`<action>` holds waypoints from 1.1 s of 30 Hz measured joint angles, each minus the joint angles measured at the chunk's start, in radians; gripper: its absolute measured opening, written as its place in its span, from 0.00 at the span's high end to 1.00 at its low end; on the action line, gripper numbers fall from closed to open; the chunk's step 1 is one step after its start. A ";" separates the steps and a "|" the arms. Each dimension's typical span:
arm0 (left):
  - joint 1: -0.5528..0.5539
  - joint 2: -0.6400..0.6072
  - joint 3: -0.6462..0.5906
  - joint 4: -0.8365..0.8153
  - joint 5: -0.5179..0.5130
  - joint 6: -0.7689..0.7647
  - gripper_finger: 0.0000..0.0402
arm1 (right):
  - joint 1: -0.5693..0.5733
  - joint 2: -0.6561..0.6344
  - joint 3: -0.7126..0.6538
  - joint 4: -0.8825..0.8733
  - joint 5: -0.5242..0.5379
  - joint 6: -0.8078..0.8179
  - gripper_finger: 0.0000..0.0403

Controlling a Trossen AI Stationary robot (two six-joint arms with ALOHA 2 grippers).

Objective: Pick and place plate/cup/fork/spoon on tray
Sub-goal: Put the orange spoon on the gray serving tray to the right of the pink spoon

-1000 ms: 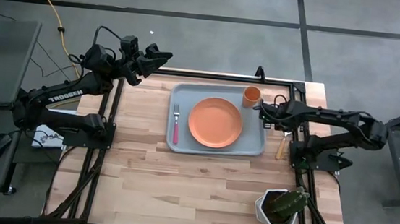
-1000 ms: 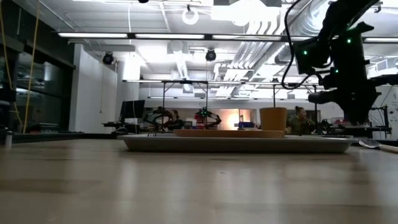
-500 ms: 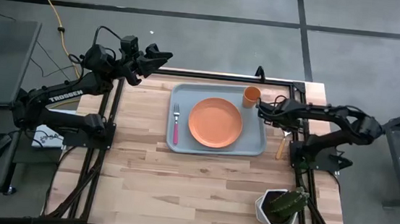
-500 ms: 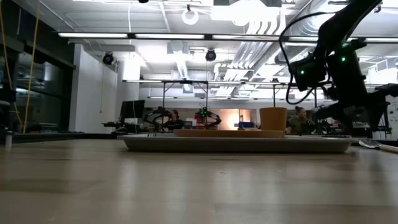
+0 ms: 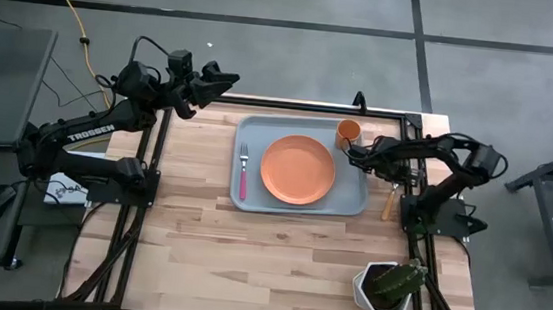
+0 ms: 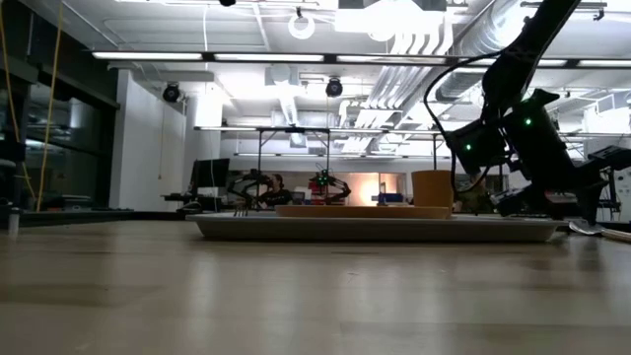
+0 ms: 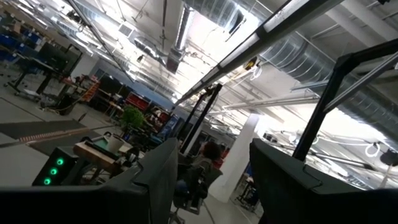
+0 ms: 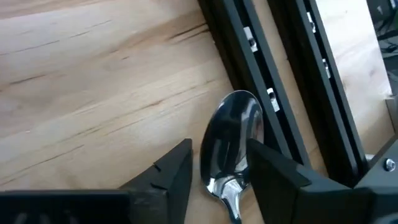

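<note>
The pale blue-grey tray point(image 5: 352, 204) lies at the table's far middle. On it lie the orange plate point(image 5: 297, 170), the orange cup point(image 5: 348, 133) at its far right corner, and the pink-handled fork point(image 5: 244, 175) at its left. The spoon point(image 5: 389, 203) lies flat on the wood, right of the tray. My right gripper point(image 8: 217, 180) is open, low over the table and tipped down. Its fingers stand on either side of the spoon's bowl point(image 8: 231, 143) and neck, with no touch showing. It also shows in the low view point(image 6: 547, 202). My left gripper point(image 5: 215, 77) waits open off the far left corner.
Black frame rails point(image 8: 267, 56) run close beside the spoon, along the table's right side point(image 5: 416, 192). A white faceted pot with a green plant point(image 5: 387, 285) stands at the near right corner. Bare wood lies left of and in front of the tray.
My right arm has folded in, its elbow drawing toward the table. Its gripper has gone down from cup height beside the tray's right rim to low over the spoon, and has tilted away from straight down. Tray, plate, cup, fork and spoon have stayed in place.
</note>
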 joint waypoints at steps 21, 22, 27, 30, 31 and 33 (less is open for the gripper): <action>0.001 0.000 0.000 -0.014 -0.003 0.000 0.54 | 0.156 -0.177 0.179 -0.301 0.159 -0.039 1.00; 0.001 0.000 0.000 -0.014 -0.003 0.000 0.54 | 0.159 -0.190 0.197 -0.305 0.165 -0.039 1.00; 0.001 0.000 0.000 -0.017 -0.003 0.000 0.54 | 0.162 -0.237 0.264 -0.311 0.204 -0.075 1.00; 0.000 0.000 0.000 -0.040 -0.003 0.000 0.54 | 0.166 -0.265 0.306 -0.282 0.204 -0.183 1.00; 0.000 0.000 0.000 -0.052 -0.002 0.000 0.54 | 0.168 -0.276 0.319 -0.268 0.201 -0.230 1.00; 0.000 0.000 0.000 -0.076 -0.003 0.002 0.54 | 0.173 -0.301 0.349 -0.240 0.200 -0.326 1.00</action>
